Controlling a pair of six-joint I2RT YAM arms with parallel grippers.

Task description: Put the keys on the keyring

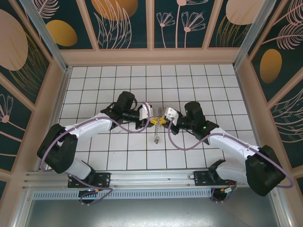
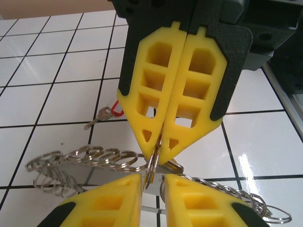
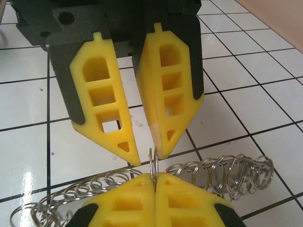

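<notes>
The keyring [image 1: 156, 132] hangs between my two grippers over the middle of the table, its small metal rings fanning out to both sides [image 2: 80, 158] [image 3: 227, 172]. My right gripper [image 3: 155, 177] [image 1: 162, 121] is shut on one small ring of it, which stands upright out of the pads. My left gripper [image 2: 152, 183] [image 1: 155, 120] faces it tip to tip with its fingers apart. That same ring sits in the gap and is not pinched. One of the keys [image 2: 97, 118], with a red tag [image 2: 116, 108], lies on the tiles behind.
White tiled floor [image 1: 109, 85] with raised wooden walls on three sides. The metal rail [image 1: 151, 177] with both arm bases runs along the near edge. Both arms are bent inward toward the centre.
</notes>
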